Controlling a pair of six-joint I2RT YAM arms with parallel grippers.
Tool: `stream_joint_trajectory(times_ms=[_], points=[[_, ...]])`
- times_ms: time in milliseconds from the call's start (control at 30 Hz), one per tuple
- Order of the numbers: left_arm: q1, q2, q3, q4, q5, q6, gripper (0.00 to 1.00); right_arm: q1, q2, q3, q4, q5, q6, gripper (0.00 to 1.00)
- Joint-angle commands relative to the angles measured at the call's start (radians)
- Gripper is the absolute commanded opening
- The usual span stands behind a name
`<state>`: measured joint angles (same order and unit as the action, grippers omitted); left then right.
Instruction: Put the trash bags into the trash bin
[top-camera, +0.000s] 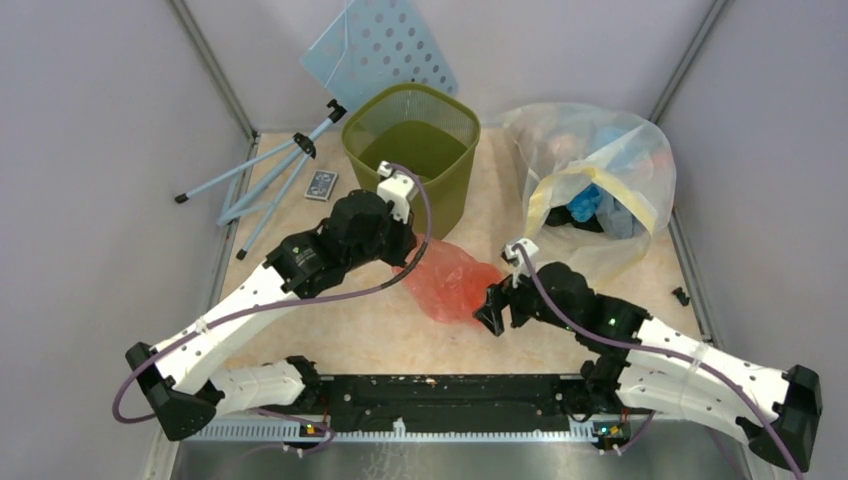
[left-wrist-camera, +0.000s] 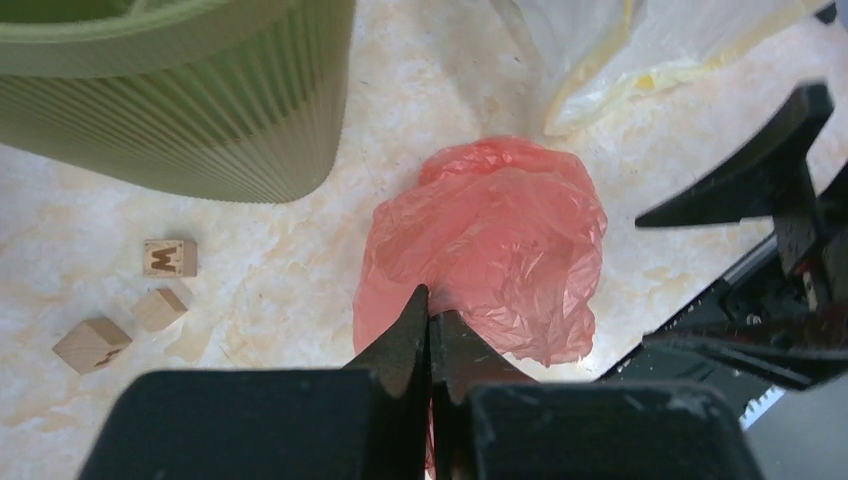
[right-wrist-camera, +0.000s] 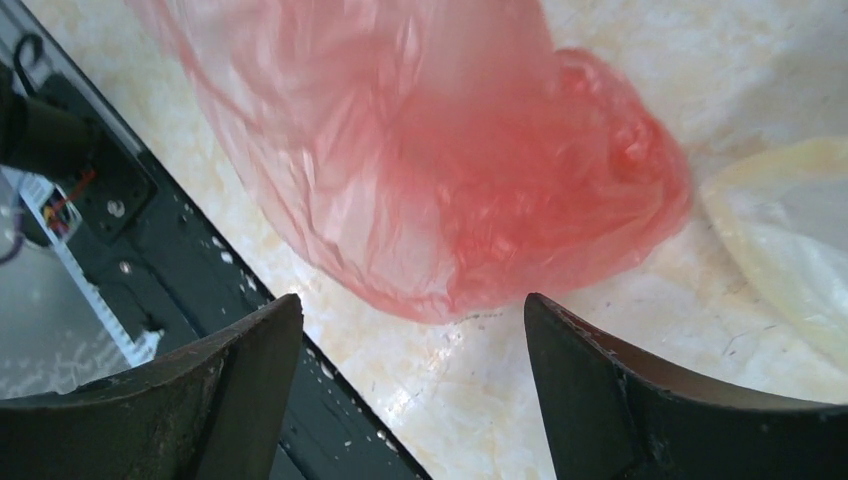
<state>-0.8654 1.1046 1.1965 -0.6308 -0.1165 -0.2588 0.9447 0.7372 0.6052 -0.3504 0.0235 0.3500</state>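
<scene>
Trash bag (left-wrist-camera: 500, 230), crinkly red film, pinched in left end effector (left-wrist-camera: 430, 322), right end effector (right-wrist-camera: 412, 305) open, ribbed olive trash bin (left-wrist-camera: 200, 110)

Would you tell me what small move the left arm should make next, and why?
Probably lift the left gripper straight up: it looks shut on the bag, which hangs in the air beside the bin, below its rim. The right gripper is open, holding nothing.
</scene>
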Motion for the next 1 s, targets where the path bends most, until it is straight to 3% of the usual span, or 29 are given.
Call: stream_joint_trajectory(times_ms=[0,500,700,733,800,833,967], points=[[0.071,0.001,-0.002,0.033,0.111,-0.045,0.0,0.08,0.03,-0.049,0.155,0.073,-0.027,0.79],[0.165,0.003,-0.045,0.063,0.161,-0.042,0.0,0.254,0.258,-0.119,0.398,0.369,-0.148,0.76],[0.208,-0.002,-0.054,0.062,0.159,-0.017,0.0,0.254,0.305,-0.078,0.364,0.522,-0.071,0.44],[0.213,-0.006,-0.057,0.064,0.158,-0.013,0.0,0.253,0.29,-0.081,0.367,0.521,-0.064,0.37],[0.225,-0.014,-0.063,0.071,0.161,-0.008,0.0,0.253,0.253,-0.076,0.354,0.518,-0.041,0.08],[0.23,-0.017,-0.067,0.075,0.164,-0.006,0.0,0.253,0.234,-0.066,0.326,0.521,-0.024,0.0],[0.238,-0.026,-0.075,0.09,0.182,0.003,0.0,0.254,0.16,-0.005,0.211,0.517,0.006,0.0]])
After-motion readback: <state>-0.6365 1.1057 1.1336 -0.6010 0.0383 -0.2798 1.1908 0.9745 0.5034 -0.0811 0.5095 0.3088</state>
